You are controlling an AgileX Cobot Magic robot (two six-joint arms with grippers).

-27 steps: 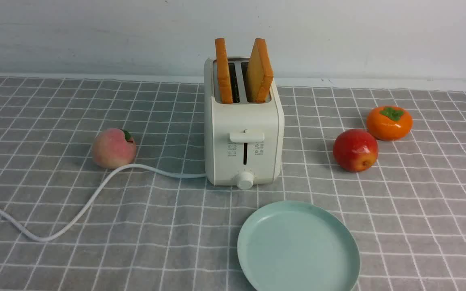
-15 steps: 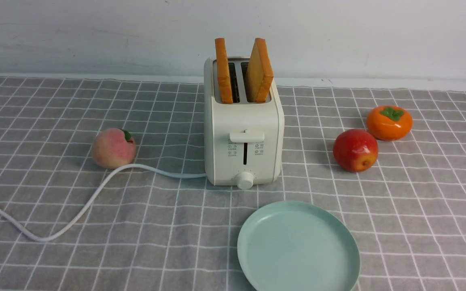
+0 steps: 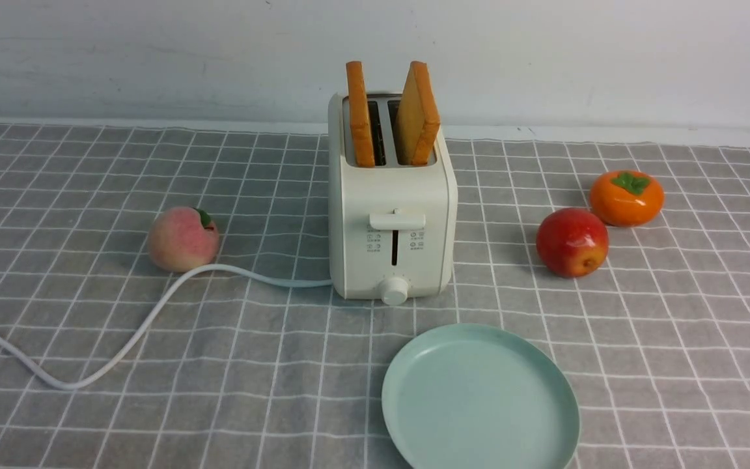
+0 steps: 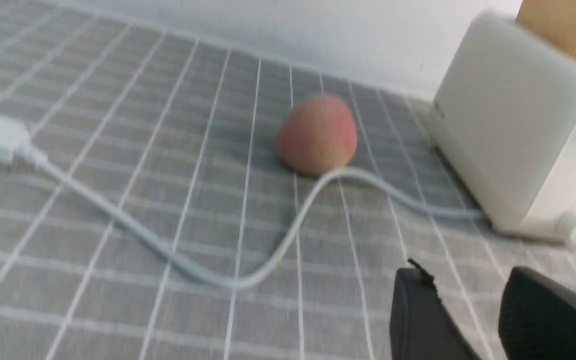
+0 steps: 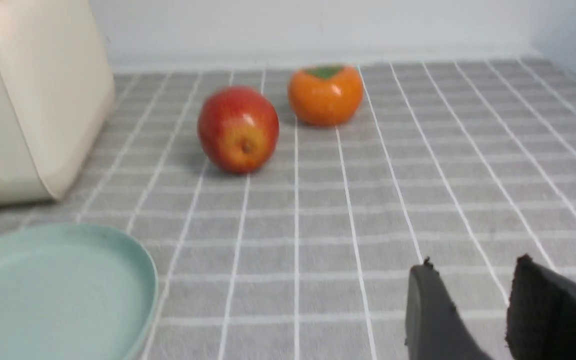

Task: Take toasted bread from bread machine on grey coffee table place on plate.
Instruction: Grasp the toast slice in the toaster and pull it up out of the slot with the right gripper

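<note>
Grey coffee table [image 3: 219, 404]: cloth with a white grid, spreading beneath and beyond both pairs of fingers.
Bread machine [image 3: 391, 189]: cream-white, upright, well beyond the left fingers and to their right; its lever and knob face the robot's side.
Plate [image 3: 479, 404]: pale mint-green, round, with nothing on it, well to the right of the left fingers and nearer to them than the bread machine's back end.
Toasted bread [image 3: 419, 114]: two slices, one in each slot, standing on edge with their tops sticking out — far beyond the left fingers and to their right, touched by neither gripper.
Left gripper [image 4: 463, 272]: fingers released, a gap between the tips, nothing held; a dark tip shows at the near left corner of the front view.
Right gripper [image 5: 473, 265]: fingers released too, tips apart and nothing between them; out of the front view.
White cord [image 3: 173, 293]: curving across the cloth beyond the left fingers, from the bread machine to a plug [image 4: 0, 137].
Apple [image 3: 572, 242]: red, on the cloth out ahead of the right fingers.
Peach [image 3: 183, 239]: pink, beyond the left fingers, just beside the cord.
Persimmon [image 3: 627, 198]: orange with a green top, farther from the right fingers than the apple — close beside it.
</note>
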